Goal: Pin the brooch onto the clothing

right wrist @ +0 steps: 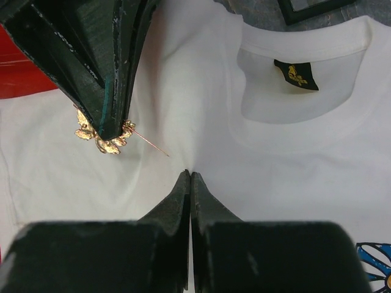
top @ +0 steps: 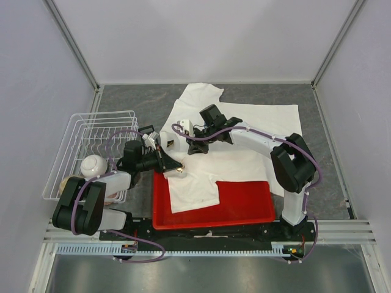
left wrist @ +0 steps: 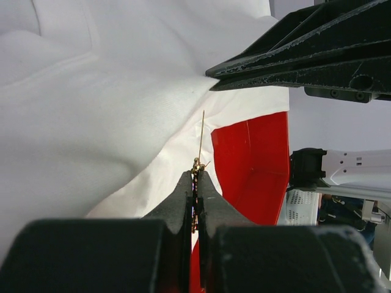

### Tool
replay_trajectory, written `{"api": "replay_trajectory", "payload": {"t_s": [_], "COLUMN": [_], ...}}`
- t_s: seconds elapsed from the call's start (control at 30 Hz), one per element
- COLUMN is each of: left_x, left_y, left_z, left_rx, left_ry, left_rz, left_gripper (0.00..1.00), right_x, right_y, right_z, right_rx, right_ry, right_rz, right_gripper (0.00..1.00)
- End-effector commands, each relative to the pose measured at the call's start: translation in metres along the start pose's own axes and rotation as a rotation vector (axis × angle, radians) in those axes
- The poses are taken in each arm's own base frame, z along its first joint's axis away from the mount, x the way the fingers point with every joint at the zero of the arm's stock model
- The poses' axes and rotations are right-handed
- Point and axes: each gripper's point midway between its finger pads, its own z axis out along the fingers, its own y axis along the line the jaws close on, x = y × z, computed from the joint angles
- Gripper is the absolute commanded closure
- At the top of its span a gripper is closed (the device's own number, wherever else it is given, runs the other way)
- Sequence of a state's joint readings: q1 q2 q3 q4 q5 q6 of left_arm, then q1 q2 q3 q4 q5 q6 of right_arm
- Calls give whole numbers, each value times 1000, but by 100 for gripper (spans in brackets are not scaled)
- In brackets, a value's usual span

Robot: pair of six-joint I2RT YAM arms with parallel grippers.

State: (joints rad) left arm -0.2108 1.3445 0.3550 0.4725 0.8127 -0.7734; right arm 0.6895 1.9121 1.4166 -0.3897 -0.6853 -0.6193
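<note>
Soft, bright, even light falls from above the T-shirt (top: 263, 122), and only faint, diffuse shadows lie on it. In both wrist views its white cloth is nearly washed out, with folds showing pale grey. Closer to the lens than the T-shirt, the dark bodies of the left tool (left wrist: 196, 177) and right tool (right wrist: 190, 177) blur. In the top view, the frame posts (top: 73, 41) around the T-shirt lean outward.

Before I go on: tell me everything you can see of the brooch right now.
The brooch is a tiny, shiny, gold-coloured metal ornament of leafy lobes. The left hand is shut on it, covering its middle. Its thin straight pin sticks out free, pointing toward the fold of white T-shirt that the shut right hand pinches. The brooch is over the shirt; whether the pin tip touches the cloth cannot be told.
</note>
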Motion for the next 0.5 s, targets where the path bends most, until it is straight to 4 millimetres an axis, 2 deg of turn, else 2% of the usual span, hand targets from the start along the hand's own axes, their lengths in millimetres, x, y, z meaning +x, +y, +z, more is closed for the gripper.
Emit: {"api": "replay_trajectory", "payload": {"t_s": [0.0,0.47], "left_x": [-21,-44], "left_y": [-11,-11], "left_z": [2,11], "left_rx": [19,8], "left_ry": [-56,-108], "left_rz": [27,21], "left_gripper": [98,98], "right_x": [-27,-30], "right_y": [-1,-6], "right_z": [-10,-11], "right_rx": [-12,-18], "right_ry": [-67,-99], "right_rz": [-2,101], "right_gripper": [100,100]}}
